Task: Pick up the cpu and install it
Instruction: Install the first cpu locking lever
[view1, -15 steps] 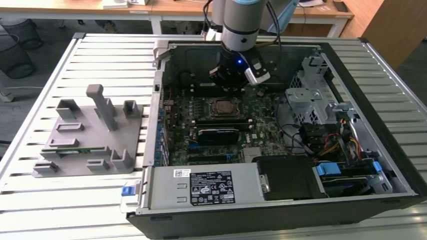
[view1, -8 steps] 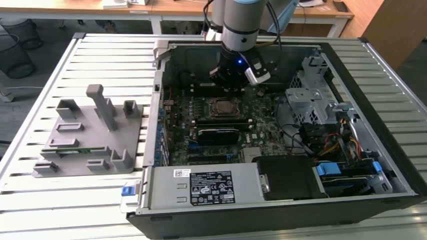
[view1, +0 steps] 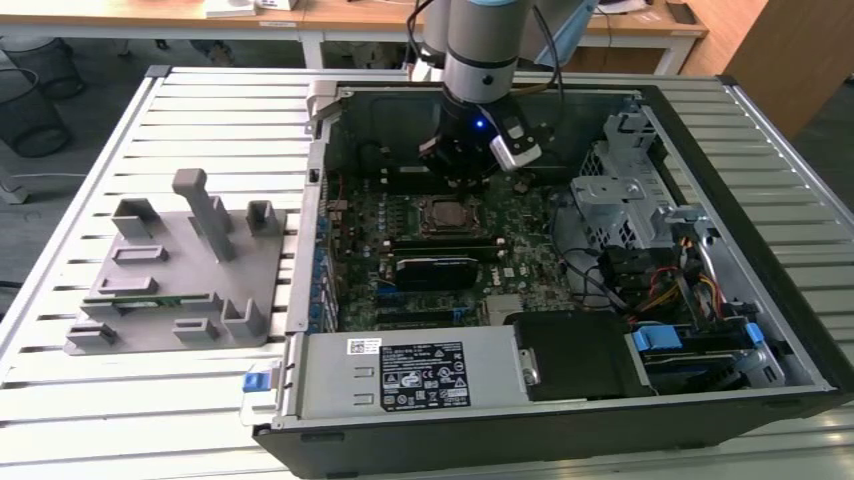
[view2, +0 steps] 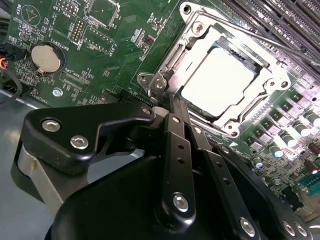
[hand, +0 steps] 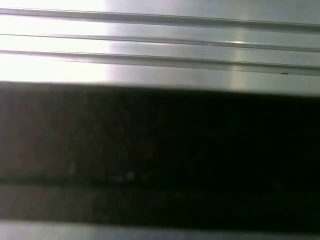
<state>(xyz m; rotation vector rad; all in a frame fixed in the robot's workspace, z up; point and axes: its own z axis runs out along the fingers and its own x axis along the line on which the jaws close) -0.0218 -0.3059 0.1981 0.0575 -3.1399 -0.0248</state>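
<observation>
The cpu (view2: 216, 82) was seen seated in the motherboard (view2: 115, 45) socket (view2: 227, 125) inside the open computer case (view1: 747, 300), while the gripper (view2: 172, 107), fingers brought together and empty, was held just beside it.

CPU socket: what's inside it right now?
The cpu sits inside the socket frame, silvery top showing. Contacts beneath it are covered. The gripper is beside the frame.

The arm (view1: 478, 45) hangs vertically from above, its tool (view2: 172, 107) pointed downward with fingers drawn together.
</observation>
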